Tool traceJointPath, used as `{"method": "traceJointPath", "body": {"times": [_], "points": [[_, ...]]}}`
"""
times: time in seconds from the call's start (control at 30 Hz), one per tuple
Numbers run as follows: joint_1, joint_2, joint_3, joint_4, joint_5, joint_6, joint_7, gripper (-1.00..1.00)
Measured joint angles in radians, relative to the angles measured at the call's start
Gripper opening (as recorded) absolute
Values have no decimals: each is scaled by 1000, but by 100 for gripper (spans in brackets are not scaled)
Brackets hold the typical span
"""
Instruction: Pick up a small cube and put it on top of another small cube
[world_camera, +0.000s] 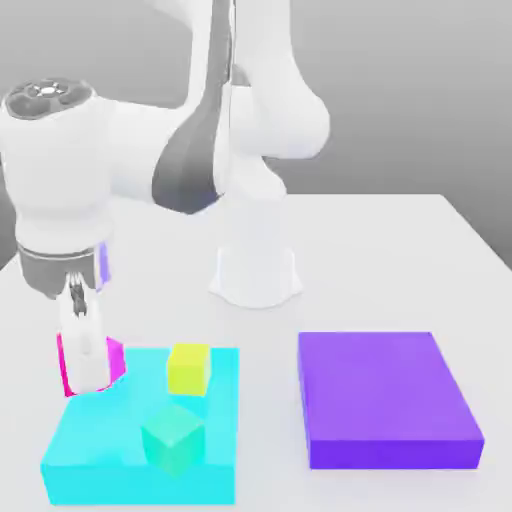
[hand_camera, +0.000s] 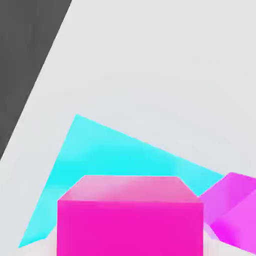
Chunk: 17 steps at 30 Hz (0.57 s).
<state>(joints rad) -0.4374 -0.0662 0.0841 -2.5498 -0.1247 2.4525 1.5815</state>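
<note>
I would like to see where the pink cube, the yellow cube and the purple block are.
pink cube (hand_camera: 130, 227): hand view, its front face.
yellow cube (world_camera: 188, 368): exterior view, its front face.
purple block (world_camera: 380, 385): exterior view, its top face.

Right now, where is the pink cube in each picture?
Exterior view: the pink cube is near the picture's left edge, low down, in the white pincer, at the far left corner of the cyan slab.
Hand view: the pink cube sits big and close at the picture's lower middle.
Shared landmark: the cyan slab, just behind the cube there.
</note>
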Motion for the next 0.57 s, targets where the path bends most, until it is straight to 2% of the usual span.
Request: {"method": "traceJointPath", "body": {"times": [0.27,0.43,0.47,0.57], "points": [[123,-275,-18,-230,145,-16,-319,-100],[133,-148,-17,-282,155,166,-347,-100],[132,-124,-16,-287,153,195,-346,100],[132,-124,-16,-287,153,195,-346,100]]}}
